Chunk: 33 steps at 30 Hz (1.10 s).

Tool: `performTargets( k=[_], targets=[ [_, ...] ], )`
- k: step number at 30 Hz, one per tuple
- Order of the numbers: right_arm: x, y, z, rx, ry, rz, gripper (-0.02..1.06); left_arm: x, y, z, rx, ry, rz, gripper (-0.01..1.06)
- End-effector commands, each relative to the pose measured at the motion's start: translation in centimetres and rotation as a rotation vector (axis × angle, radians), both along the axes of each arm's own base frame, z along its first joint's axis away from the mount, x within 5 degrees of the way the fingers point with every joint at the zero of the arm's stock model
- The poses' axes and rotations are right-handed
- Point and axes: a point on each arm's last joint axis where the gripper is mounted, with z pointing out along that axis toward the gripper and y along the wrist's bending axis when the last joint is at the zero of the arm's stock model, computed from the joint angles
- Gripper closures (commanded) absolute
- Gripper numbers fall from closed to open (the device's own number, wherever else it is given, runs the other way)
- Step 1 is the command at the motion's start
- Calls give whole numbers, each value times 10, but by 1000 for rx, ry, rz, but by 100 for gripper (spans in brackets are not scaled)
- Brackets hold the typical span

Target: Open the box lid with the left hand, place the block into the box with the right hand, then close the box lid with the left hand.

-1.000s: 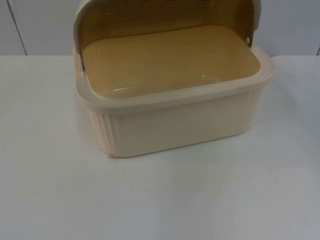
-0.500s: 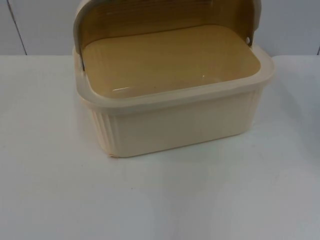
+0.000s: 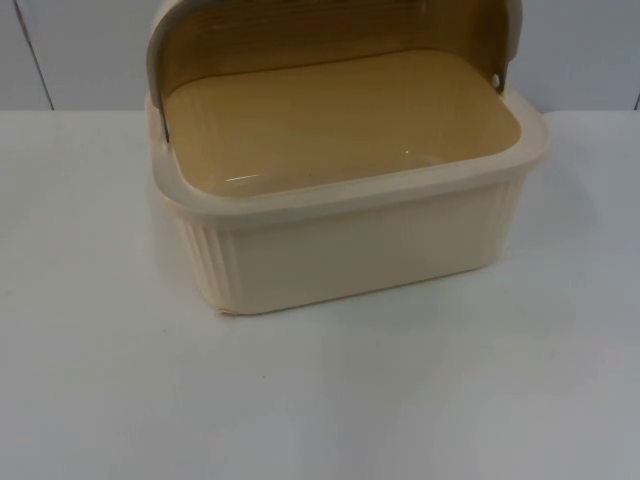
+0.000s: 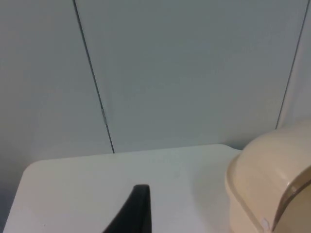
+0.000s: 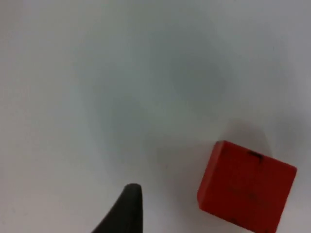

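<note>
**Box stands open, red block lies on the table outside it**

The white table (image 3: 100, 380) fills most of the top view and ends at the grey partition wall (image 3: 80, 50) along the upper edge of the frame. In the left wrist view the same wall shows a thin dark vertical seam.

The cream plastic box with ribbed sides (image 3: 370, 250) sits in the upper middle of the top view, turned slightly so that one corner points toward the lower left. Its domed, brownish roll-back lid (image 3: 330, 30) is raised and swung to the rear, at the top edge of the frame, so the tan inside floor lies bare. The left wrist view shows the box's rounded outer shell from the side, resting on the table near the wall.

The red cube-shaped block (image 5: 245, 187) lies flat on the table, seen in the right wrist view. It is outside the box, with a soft shadow beside it and nothing touching it.

The left claw (image 4: 133, 213) shows as one black fingertip above the bare table, apart from the box; whether it is spread or closed cannot be told. The right claw (image 5: 124, 211) likewise shows a single black fingertip above the table, near the block but clear of it, holding nothing; its opening cannot be told either.
</note>
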Motion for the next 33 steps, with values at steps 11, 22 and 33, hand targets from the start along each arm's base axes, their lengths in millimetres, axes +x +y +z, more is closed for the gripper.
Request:
performTargets(
  k=[11,22,33],
  targets=[
    [12,-3,-60,150,75,-252,-1,-1,-1,0,2,-6,-3,1],
    [14,-3,-93,217,162,-405,0,-1,-1,0,0,-5,-3,1],
    [15,-3,-95,216,158,-402,49,-1,-1,0,0,-5,-3,1]
  ],
)
